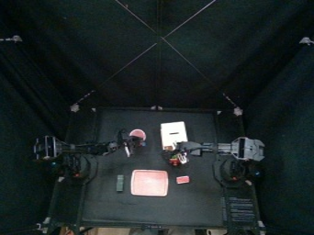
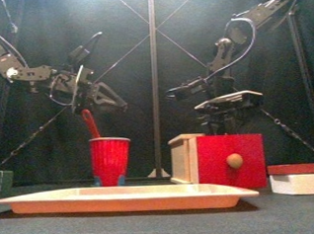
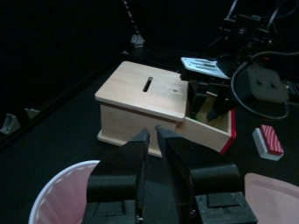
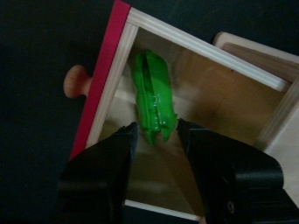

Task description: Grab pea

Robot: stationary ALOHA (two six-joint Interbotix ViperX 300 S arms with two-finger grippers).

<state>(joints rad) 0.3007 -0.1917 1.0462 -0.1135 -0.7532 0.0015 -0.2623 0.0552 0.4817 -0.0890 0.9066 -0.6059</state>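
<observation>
While spread wide over the pea point(image 4: 153, 94) in the open drawer point(image 4: 222, 96), right gripper point(image 4: 160, 140): lower straight, centre both jaws astride, then pinch. Left gripper point(image 3: 156, 150): pressed together, idle.

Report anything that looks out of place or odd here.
Only the pale wooden box stands out: its red-fronted drawer is pulled open, with the bright green toy pea lying inside, just ahead of the open right gripper. Nothing looks spilled or damaged.
</observation>
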